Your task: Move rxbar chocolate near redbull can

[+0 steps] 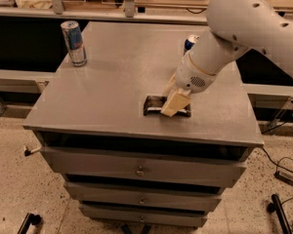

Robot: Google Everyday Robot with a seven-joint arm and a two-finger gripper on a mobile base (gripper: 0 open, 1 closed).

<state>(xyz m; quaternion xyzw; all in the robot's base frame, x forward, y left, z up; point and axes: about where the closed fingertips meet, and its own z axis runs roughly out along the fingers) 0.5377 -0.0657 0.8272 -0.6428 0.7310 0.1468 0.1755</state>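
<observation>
Hand (175, 103) down on bar (154, 106), grip impossible to tell. Long axis nine-to-three, by bench (112, 82) edge at six; redbull can (74, 43) well apart toward ten o'clock.

We see a white arm (249, 28): smooth glossy shell, fat rounded segments. The big bulbous housing at its upper end carries a few small dark dots, screws or holes, we can't tell which. A tapered forearm section runs into a rounded wrist housing (195, 77) with a circular patch of fine grey perforations on its face. A faint seam line shows where the segments meet. The gripper (171, 107) is tan/cream, blocky and wedge-shaped, clearly off-colour against the white shell. It sits low at the front-right part of the grey cabinet top (112, 82).
</observation>
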